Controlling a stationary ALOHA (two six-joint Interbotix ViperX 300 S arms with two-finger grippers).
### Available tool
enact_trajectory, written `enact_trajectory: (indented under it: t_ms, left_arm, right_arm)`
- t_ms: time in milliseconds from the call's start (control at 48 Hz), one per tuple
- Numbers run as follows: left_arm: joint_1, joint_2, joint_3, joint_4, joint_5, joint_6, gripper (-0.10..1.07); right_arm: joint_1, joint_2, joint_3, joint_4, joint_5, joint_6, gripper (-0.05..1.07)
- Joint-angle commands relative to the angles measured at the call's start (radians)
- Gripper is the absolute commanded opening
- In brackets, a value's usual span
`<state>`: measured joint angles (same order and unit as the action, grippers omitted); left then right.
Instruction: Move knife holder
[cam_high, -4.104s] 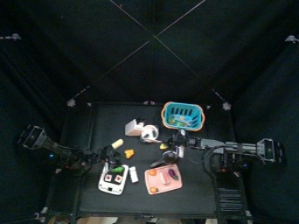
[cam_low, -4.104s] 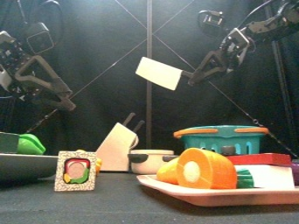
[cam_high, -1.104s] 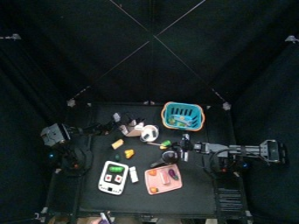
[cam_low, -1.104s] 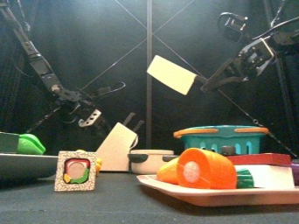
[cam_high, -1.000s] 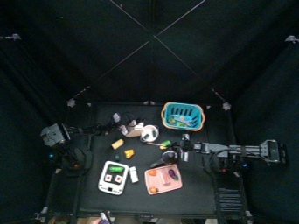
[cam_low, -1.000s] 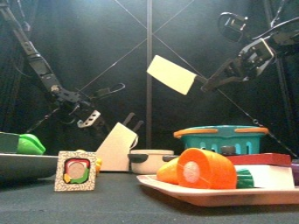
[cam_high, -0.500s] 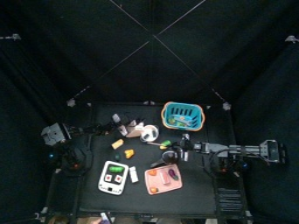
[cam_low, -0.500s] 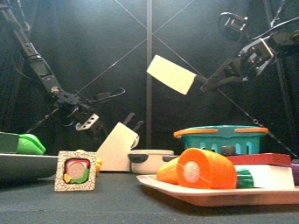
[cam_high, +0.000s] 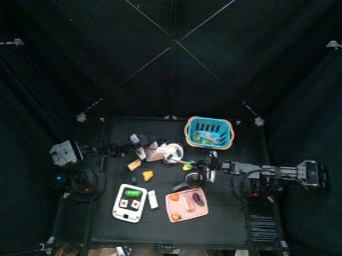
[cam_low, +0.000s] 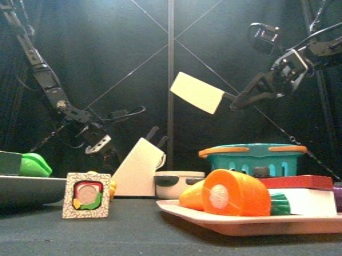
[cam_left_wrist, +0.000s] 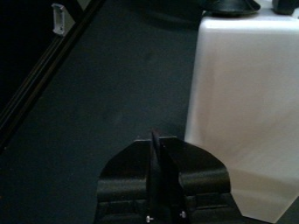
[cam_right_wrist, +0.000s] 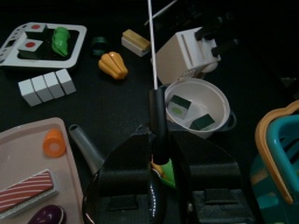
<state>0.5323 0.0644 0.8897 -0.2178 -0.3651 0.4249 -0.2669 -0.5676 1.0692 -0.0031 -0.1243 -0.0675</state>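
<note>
Top view: knife holder (cam_high: 154, 148) stands on the bench (cam_high: 227, 215), left of the teal basket (cam_high: 207, 130) and beside the white bowl (cam_high: 171, 153). Left hand (cam_high: 118, 148) sits just left of the holder; right hand (cam_high: 211, 168) hangs below the basket.

Front view: holder (cam_low: 140, 167) leans as a wedge, base down, with open room on its left.

Left wrist view: left hand (cam_left_wrist: 162, 166) has jaws pressed together, beside the holder's white face (cam_left_wrist: 246, 105), probably positioned to push.

Right wrist view: right hand (cam_right_wrist: 156, 144) is closed on a thin white-bladed tool (cam_right_wrist: 153, 35), well clear of the holder (cam_right_wrist: 190, 50).
</note>
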Motion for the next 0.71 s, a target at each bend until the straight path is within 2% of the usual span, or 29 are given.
enact_trajectory:
  t_ms: [0,521,688]
  left_arm:
    - [-0.021,-0.011,-0.008,0.003,-0.003,0.002,0.50]
    - [-0.123,-0.018,-0.006,-0.011,-0.002,0.002,0.50]
    - [-0.123,-0.018,-0.021,-0.009,-0.012,0.003,0.50]
  right_arm:
    - [-0.018,0.002,-0.009,0.000,-0.009,0.006,0.41]
    - [-0.025,0.009,-0.006,-0.002,-0.009,0.008,0.41]
    - [-0.025,0.009,-0.006,-0.002,-0.009,0.008,0.41]
